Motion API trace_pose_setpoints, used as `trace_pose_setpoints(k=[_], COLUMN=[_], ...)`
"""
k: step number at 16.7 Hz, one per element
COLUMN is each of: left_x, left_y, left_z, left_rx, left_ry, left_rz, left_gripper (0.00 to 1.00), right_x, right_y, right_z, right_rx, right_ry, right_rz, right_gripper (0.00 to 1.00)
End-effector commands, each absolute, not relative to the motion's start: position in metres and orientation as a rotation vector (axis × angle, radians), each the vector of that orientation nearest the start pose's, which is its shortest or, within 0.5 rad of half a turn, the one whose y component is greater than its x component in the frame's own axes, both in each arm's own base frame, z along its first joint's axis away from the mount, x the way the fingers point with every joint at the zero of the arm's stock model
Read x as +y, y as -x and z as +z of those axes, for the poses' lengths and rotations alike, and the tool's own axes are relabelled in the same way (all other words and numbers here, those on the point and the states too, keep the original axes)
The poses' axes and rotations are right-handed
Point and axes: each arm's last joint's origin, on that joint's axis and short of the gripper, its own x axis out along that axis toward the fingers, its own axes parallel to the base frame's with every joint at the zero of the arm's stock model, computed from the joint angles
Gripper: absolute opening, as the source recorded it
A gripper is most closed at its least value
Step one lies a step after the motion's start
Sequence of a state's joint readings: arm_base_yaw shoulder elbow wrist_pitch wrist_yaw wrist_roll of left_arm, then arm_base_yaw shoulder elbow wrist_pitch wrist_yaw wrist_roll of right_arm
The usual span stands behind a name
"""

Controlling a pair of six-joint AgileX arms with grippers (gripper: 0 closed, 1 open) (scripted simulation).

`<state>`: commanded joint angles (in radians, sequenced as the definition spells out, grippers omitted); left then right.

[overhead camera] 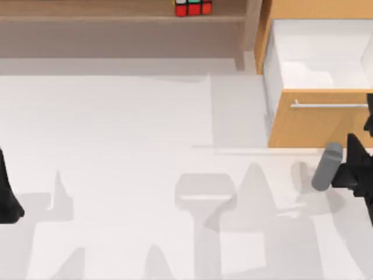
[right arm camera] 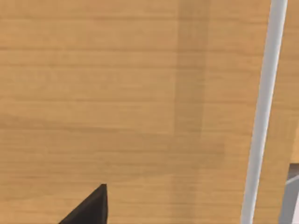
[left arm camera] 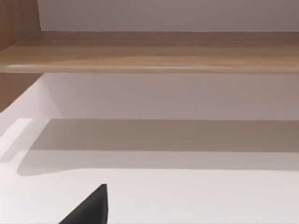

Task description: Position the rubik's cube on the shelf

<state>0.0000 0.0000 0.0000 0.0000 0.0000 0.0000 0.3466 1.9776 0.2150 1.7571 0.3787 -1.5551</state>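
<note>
Rubik's cube sits on the shelf at the back of the surface, so the job looks done. Both arms are far from it: the left hand at the left edge, the right hand by the drawer. I cannot tell if either hand is open or closed.

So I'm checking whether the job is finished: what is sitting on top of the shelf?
The rubik's cube sits on the shelf board, near its upright post. The picture's edge cuts off the cube's top and the shelf's back.
</note>
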Motion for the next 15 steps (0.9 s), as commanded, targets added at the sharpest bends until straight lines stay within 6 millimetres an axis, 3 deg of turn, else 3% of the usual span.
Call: trace_pose_setpoints(k=[15], left_x=[-0.001], left_y=[-0.106], left_z=[0.16], left_rx=[0.0], left_ry=[0.0], left_rz=[0.0], left_gripper=[1.0], right_x=[0.071], right_y=[-0.253], right_z=[0.089], right_rx=[0.008], right_ry=[1.571], right_rz=[-0.008], right_gripper=[1.0])
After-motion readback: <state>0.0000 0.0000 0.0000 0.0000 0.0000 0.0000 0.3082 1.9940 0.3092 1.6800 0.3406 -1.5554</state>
